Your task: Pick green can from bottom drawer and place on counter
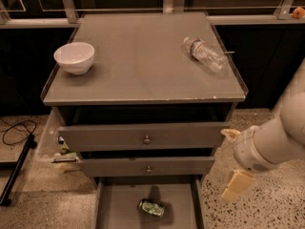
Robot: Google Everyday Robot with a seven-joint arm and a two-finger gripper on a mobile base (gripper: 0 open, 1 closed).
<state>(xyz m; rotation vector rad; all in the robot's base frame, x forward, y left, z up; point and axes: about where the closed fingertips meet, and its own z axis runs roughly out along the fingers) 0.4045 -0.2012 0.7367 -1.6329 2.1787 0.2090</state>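
Observation:
The green can lies on its side on the floor of the open bottom drawer, near the middle. My gripper hangs to the right of the cabinet, level with the two upper drawers. It is above and to the right of the can, apart from it, open and empty. The grey counter is the cabinet top above the drawers.
A white bowl stands at the counter's left side. A clear plastic water bottle lies at its right back. The two upper drawers are pulled partly out over the bottom one. A black cable lies on the floor at left.

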